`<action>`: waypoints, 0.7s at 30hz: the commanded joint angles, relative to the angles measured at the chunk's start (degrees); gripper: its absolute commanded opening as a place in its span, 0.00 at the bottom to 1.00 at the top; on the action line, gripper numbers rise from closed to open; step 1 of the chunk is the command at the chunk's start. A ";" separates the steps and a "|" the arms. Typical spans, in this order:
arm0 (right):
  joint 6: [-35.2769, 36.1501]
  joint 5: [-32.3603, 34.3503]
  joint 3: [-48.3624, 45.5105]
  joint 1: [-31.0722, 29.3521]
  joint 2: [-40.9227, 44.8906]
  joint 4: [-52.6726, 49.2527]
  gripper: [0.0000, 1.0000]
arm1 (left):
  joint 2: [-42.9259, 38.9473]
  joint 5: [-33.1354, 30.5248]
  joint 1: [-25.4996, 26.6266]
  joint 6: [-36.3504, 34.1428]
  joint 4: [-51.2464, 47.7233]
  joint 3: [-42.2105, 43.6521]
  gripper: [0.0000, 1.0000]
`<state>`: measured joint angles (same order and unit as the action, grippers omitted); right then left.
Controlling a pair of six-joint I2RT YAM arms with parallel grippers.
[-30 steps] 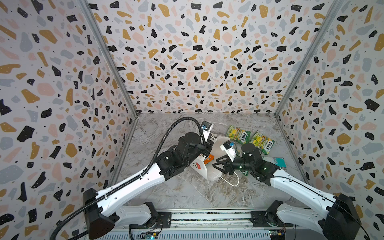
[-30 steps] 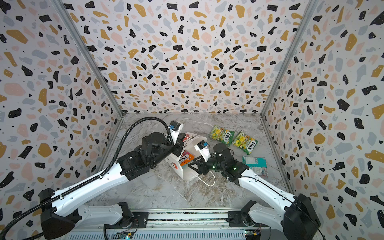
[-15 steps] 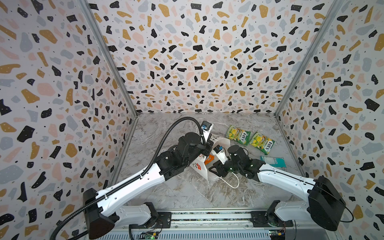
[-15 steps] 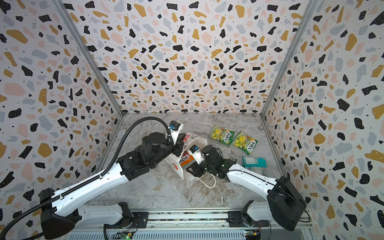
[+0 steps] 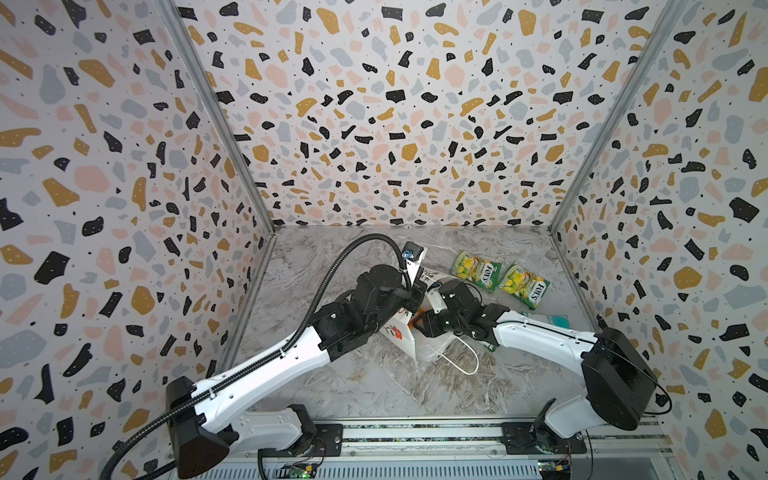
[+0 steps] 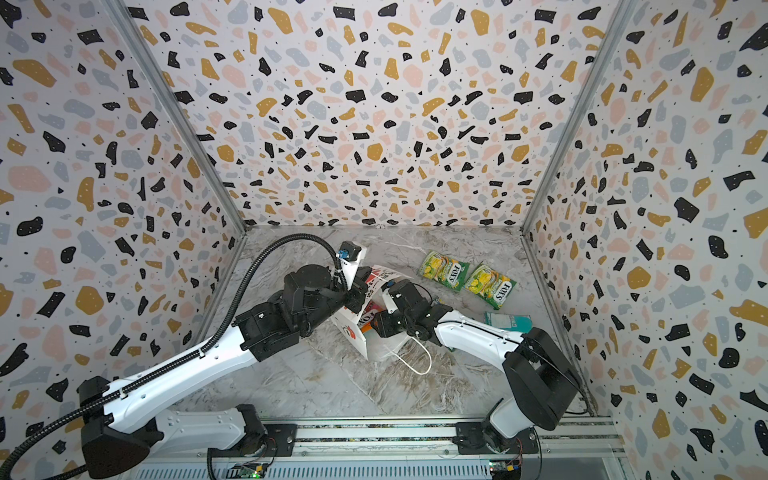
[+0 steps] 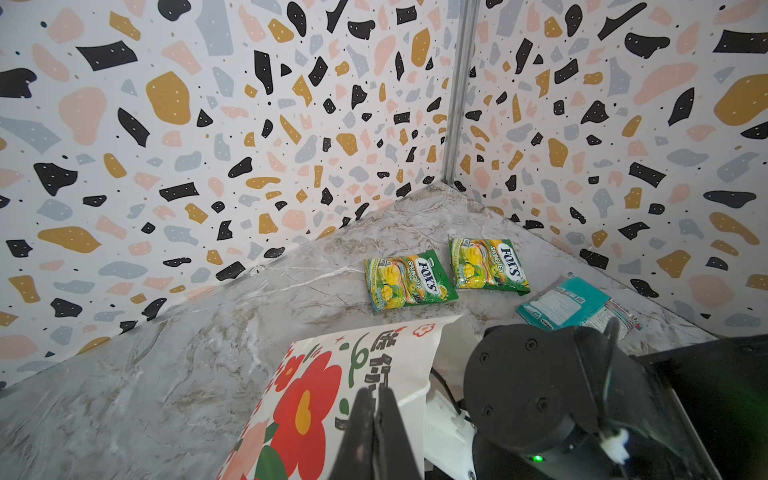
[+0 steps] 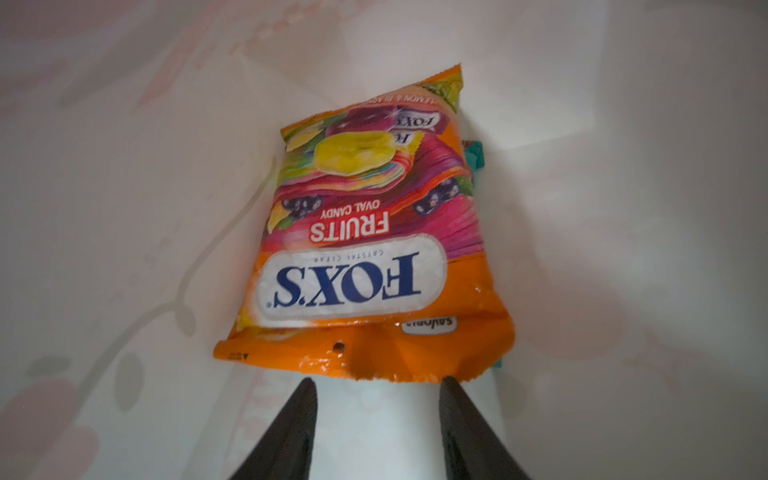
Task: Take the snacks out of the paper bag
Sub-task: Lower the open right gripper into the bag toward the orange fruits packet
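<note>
Retrieval of the orange pouch (image 8: 361, 232) lying inside the paper bag (image 7: 316, 399) is in hand: my left claw (image 7: 376, 395) pinches the bag's rim, and my right claw (image 8: 377, 382), empty with jaws half parted, hangs just short, needing to advance and close.
</note>
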<state>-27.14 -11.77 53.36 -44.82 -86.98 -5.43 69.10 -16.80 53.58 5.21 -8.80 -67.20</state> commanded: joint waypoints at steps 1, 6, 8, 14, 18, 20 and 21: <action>-6.01 3.91 2.08 -0.18 -0.02 -1.34 0.50 | -1.07 0.18 -0.36 -0.60 2.29 0.27 0.00; -8.85 8.06 2.54 -0.18 -0.32 -2.31 0.53 | -1.09 0.27 -0.39 -0.62 2.20 0.19 0.00; -9.46 9.11 3.12 -0.20 -0.74 -2.96 0.53 | -1.08 0.27 -0.41 -0.55 2.20 0.14 0.00; -10.26 11.50 5.30 -0.22 -3.88 -4.24 0.54 | -0.99 0.27 -0.38 -0.56 2.12 0.16 0.00; -10.99 12.45 6.55 -0.22 -5.77 -3.94 0.55 | -0.99 0.27 -0.41 -0.61 2.11 0.14 0.00; -11.51 13.47 6.99 -0.27 -6.34 -3.89 0.55 | -0.97 0.27 -0.34 -0.57 2.11 0.14 0.00; -11.80 14.11 7.10 -0.27 -6.51 -3.75 0.55 | -0.96 0.27 -0.36 -0.62 2.12 0.16 0.00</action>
<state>-37.50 -0.38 58.48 -44.86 -93.73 -7.73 69.10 -16.56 53.58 5.21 -8.86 -67.20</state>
